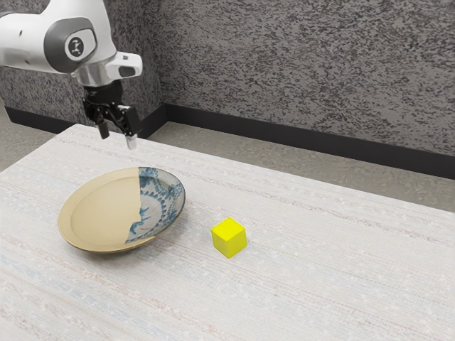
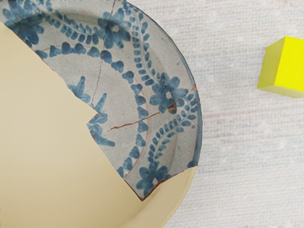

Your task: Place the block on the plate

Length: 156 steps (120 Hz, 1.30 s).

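Note:
High above the table, my gripper (image 1: 119, 138) hangs open in the exterior view, above and beyond the plate's far rim, its two fingers apart with nothing between them. The plate (image 1: 99, 213) is round and shallow, part plain tan and part grey with blue flowers. A bright yellow block (image 1: 229, 237) rests on the table beside it, toward the exterior view's right, not touching the rim. In the wrist view the plate (image 2: 47, 142) lies under my hand, and the block (image 2: 287, 66) stands apart from its patterned side.
The pale, streaked table (image 1: 341, 270) carries both things. Behind the table's far edge are a strip of floor and a rough grey wall (image 1: 306, 64) with a dark skirting.

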### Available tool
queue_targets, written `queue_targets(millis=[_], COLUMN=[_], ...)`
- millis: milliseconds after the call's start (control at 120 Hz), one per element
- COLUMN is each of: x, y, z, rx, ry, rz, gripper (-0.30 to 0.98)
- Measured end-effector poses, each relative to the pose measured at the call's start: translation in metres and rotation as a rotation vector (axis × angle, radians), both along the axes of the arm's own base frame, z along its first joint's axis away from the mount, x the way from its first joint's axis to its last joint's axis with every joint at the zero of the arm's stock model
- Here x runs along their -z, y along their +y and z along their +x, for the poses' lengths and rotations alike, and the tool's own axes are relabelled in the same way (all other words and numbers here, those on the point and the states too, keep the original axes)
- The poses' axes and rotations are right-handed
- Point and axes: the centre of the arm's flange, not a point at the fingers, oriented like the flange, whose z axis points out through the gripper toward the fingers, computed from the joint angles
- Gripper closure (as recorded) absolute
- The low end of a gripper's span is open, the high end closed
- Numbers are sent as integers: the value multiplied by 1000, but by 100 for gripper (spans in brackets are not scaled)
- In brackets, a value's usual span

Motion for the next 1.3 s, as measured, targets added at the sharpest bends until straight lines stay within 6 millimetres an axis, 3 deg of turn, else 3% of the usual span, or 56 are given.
queue_targets(millis=[133,267,308,392,433,583,675,808,1208,1300], x=[6,43,57,85,99,148,178,204,259,264], y=[-5,-16,-34,-92,-112,-141,-175,-207,-204,-204], z=[4,25,33,47,54,72,76,78,79,81], rx=[27,63,96,201,237,296,348,377,224,194], ry=[5,41,49,61,65,66,67,49,28,19], rz=[1,1,-1,0,0,-6,-2,22,70,73], gripper=[0,0,0,0,0,0,0,0,0,0])
